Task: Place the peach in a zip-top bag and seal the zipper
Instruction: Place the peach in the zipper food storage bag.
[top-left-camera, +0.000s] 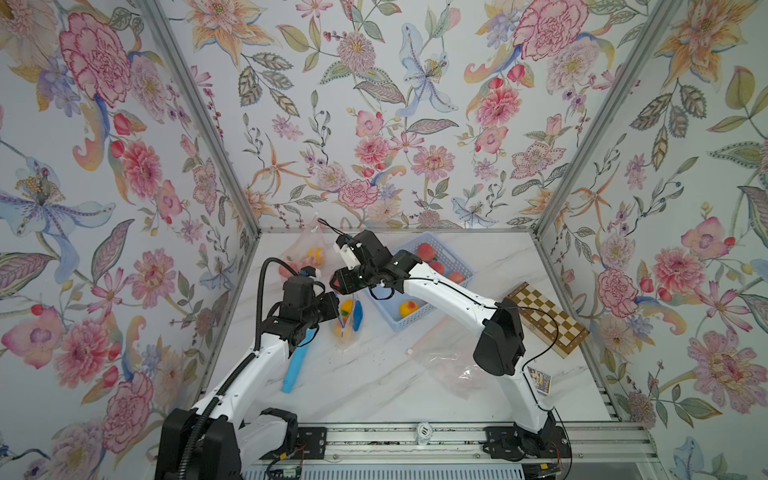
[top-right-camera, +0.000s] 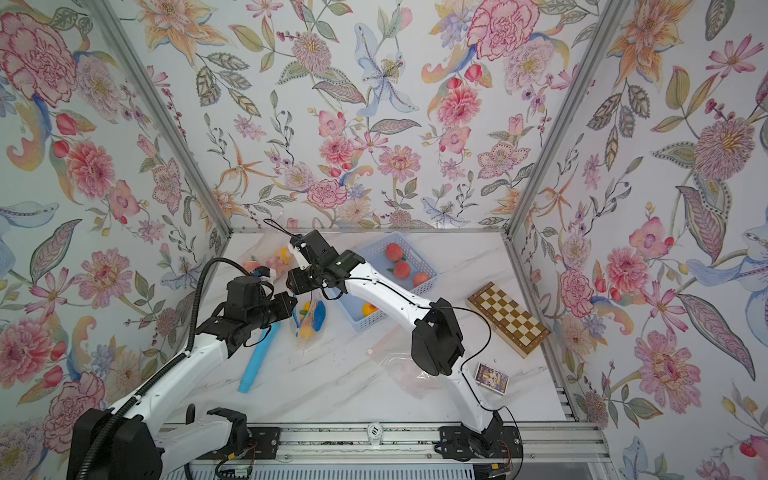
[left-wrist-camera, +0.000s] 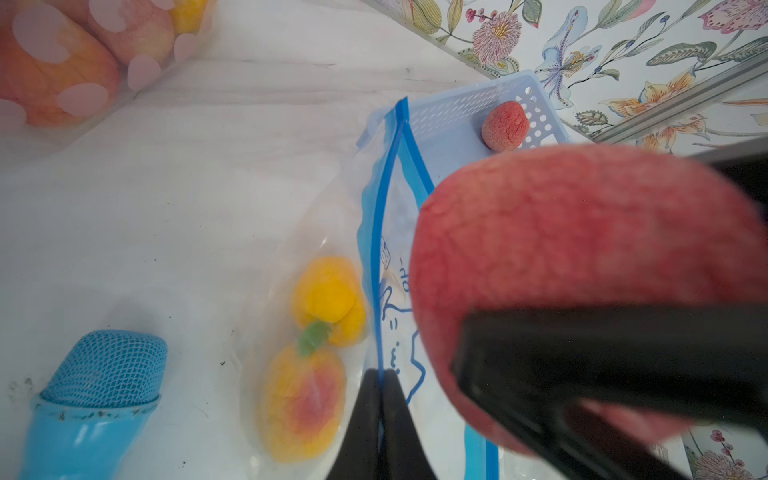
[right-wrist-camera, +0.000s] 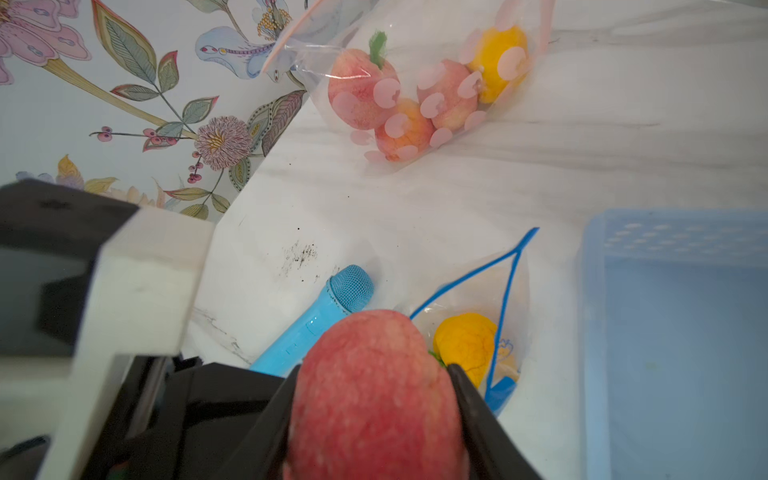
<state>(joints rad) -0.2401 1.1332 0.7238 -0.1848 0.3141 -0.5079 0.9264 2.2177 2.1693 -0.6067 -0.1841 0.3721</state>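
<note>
- Beside the bag (top-left-camera: 356, 318), a basket (top-left-camera: 401, 324) crowds 3 o'clock and a microphone (top-left-camera: 297, 361) lies at 8.
- Left end effector (left-wrist-camera: 380, 384) is pinched together on the bag's zipper edge.
- Right end effector (right-wrist-camera: 374, 370) is clamped on the peach (right-wrist-camera: 374, 415), at the bag's mouth.
- Bare tabletop (top-left-camera: 365, 386) lies at 6 o'clock.

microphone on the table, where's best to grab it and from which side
Grip the microphone mid-handle from straight above, jaws across its narrow width: it lies flat on the table, and its body is long, slim and straight.
</note>
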